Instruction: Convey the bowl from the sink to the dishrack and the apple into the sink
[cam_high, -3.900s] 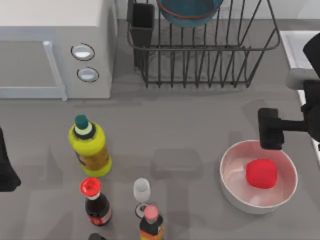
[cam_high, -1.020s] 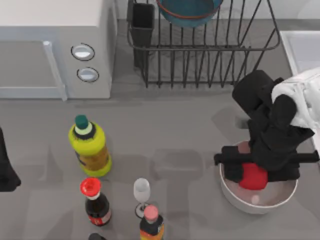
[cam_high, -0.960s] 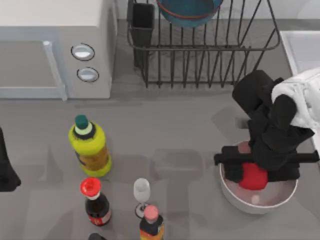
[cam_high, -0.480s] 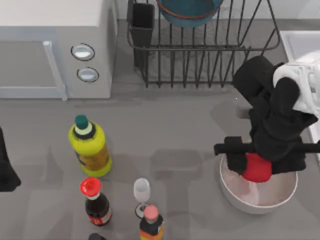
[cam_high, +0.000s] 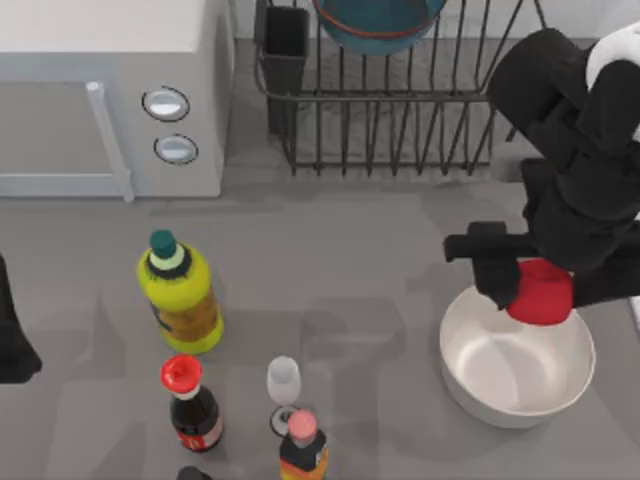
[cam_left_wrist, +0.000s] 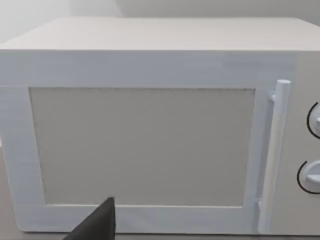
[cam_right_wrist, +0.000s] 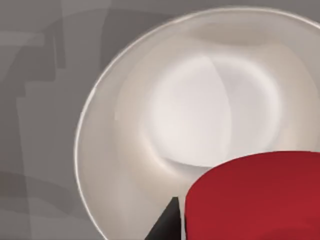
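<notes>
Two arms appear, one at work. Right gripper (cam_high: 535, 290): closed around the small glossy bright-red apple (cam_high: 541, 291), held above the far rim of the large white bowl (cam_high: 470, 365), which now stands empty on the grey table (cam_high: 350, 260). The right wrist view shows the apple (cam_right_wrist: 255, 197) against the bowl's pale interior (cam_right_wrist: 200, 115), with a dark fingertip (cam_right_wrist: 167, 222) pressed at its side. Round dark teal-blue bowl with a thin red rim line (cam_high: 378, 22): lodged among the upright bars of the black wire dishrack (cam_high: 400, 100), beside the dark square cutlery cup (cam_high: 286, 35). That half of the task appears done. The pale sink lies hidden behind the right arm at the table's right edge.

Left gripper (cam_high: 12, 345): parked at the table's left edge, facing the white microwave-like box (cam_left_wrist: 150, 130); whether it is open cannot be told.

Risk, as judged: the apple is smooth and round, so a shallow grip could let it roll free during the sideways carry, dropping back into the white bowl or onto the table. A wide swing might also brush the rack's near corner.
</notes>
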